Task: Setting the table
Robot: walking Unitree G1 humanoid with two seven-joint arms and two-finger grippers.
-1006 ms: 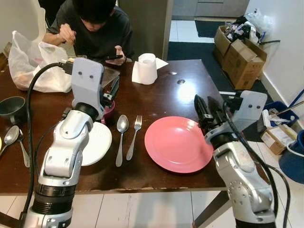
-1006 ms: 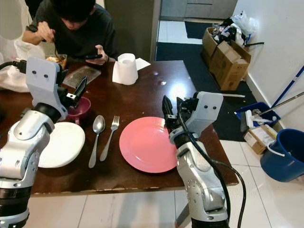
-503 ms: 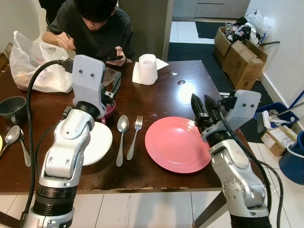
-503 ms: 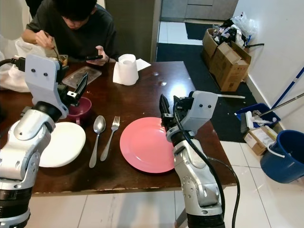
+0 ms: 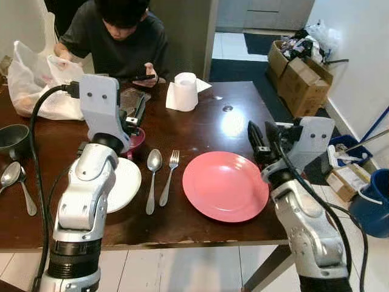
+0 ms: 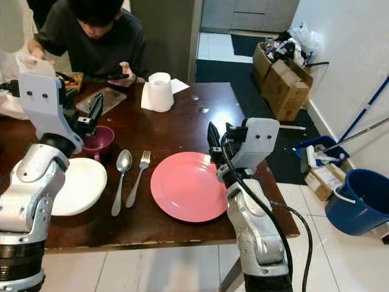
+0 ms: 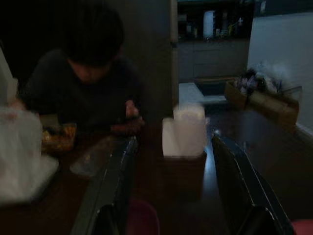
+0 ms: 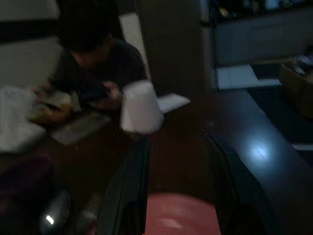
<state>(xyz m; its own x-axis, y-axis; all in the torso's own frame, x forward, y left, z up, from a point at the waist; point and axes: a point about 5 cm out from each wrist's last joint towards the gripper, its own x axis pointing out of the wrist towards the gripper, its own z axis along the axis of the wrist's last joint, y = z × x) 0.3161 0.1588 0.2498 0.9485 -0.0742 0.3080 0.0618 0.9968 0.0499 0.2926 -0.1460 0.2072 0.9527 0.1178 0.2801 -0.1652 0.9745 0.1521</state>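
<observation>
A pink plate lies on the dark wooden table near its right front. To its left lie a fork and a spoon, then a white plate. A maroon bowl sits just behind the white plate. My left gripper hovers open over the maroon bowl, holding nothing. Beside the pink plate's right rim my right gripper is raised and open. The left wrist view shows the open left gripper, and the right wrist view shows the open right gripper above the pink plate.
A person sits at the far side holding a phone. A paper roll, a plastic bag, a grey bowl and spare spoons are on the table. Cardboard boxes and a blue bucket stand at the right.
The view has shifted slightly. Both arms keep nearly the same pose. The person's hand has dropped from the face toward the bag.
</observation>
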